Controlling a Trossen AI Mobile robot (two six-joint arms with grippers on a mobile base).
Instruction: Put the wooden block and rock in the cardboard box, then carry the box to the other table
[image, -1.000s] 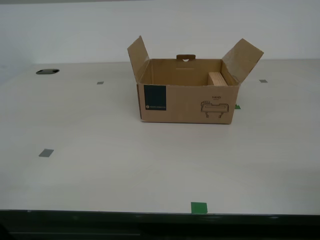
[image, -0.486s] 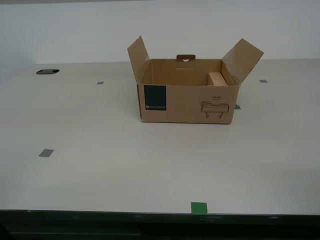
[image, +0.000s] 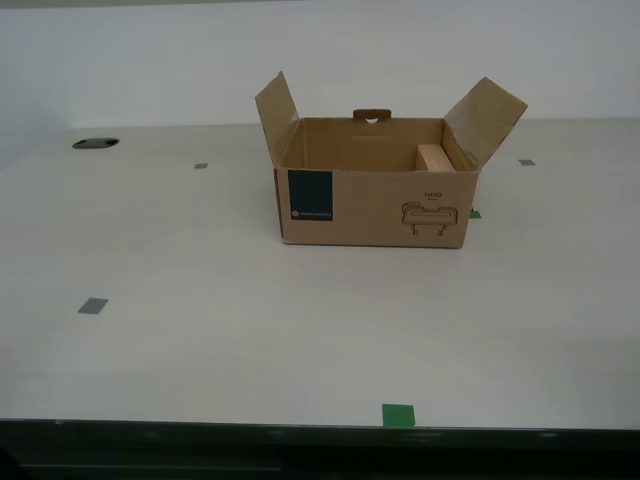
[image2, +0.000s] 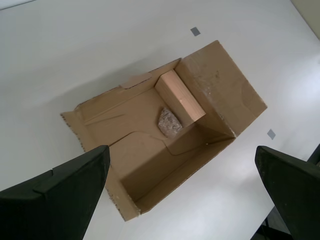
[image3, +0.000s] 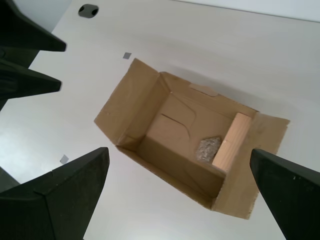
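Loading looks finished: the wooden block (image2: 181, 98) lies against one end wall inside the cardboard box (image: 372, 205), and the rock (image2: 169, 122) sits on the box floor touching its side. The box stands toward the counter's (image: 200, 330) far edge, flaps up (nothing gripping it yet). Carrying it to the other table remains. My first end effector (image3: 182, 187) and my second end effector (image2: 185, 182) both hover high above the box, jaws spread wide, empty.
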